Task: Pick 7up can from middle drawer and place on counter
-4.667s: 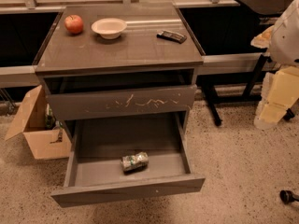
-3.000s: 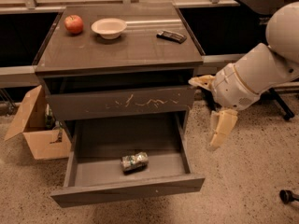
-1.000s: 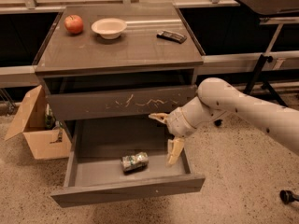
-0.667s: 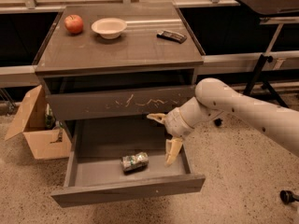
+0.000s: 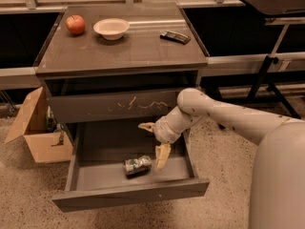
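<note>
**Gripper [image 5: 155,142] released inside the middle drawer [image 5: 129,195]**

We see the middle drawer pulled out, and the 7up can [image 5: 137,165] lies on its side on that drawer's floor, near its front panel. Our gripper hangs within the drawer, jaws spread wide and grasping nothing, the lower finger just beside the can. Above the drawer, the counter [image 5: 128,54] carries a red apple [image 5: 75,24], a white bowl [image 5: 111,28] and a small black device [image 5: 175,36].

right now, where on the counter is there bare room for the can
The counter is bare across its front half. The back is crowded: apple, bowl, black device. The pincer hangs open over the drawer, beside the can.
</note>
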`<state>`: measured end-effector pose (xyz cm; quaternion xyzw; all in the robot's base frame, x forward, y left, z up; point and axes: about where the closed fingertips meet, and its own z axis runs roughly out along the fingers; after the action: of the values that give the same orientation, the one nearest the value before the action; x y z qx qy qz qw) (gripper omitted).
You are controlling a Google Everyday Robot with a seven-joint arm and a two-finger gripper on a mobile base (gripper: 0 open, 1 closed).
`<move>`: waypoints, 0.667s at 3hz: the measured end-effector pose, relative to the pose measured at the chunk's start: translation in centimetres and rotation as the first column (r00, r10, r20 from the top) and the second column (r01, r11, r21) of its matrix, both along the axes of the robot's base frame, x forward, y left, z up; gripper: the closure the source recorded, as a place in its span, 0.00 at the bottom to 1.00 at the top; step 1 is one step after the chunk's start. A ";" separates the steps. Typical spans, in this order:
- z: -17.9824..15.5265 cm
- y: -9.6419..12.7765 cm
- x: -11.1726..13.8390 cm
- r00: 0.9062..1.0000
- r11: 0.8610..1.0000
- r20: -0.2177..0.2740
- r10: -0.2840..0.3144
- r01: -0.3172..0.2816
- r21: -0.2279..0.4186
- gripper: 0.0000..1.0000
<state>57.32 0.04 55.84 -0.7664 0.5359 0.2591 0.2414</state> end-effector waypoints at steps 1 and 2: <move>-2.7 1.2 1.1 1.000 1.000 -0.011 -0.006 0.006 -0.026 0.00; -5.4 2.2 1.9 1.000 0.999 -0.021 -0.014 0.013 -0.040 0.00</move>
<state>59.24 2.21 50.43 -0.7645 0.5488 0.2550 0.2222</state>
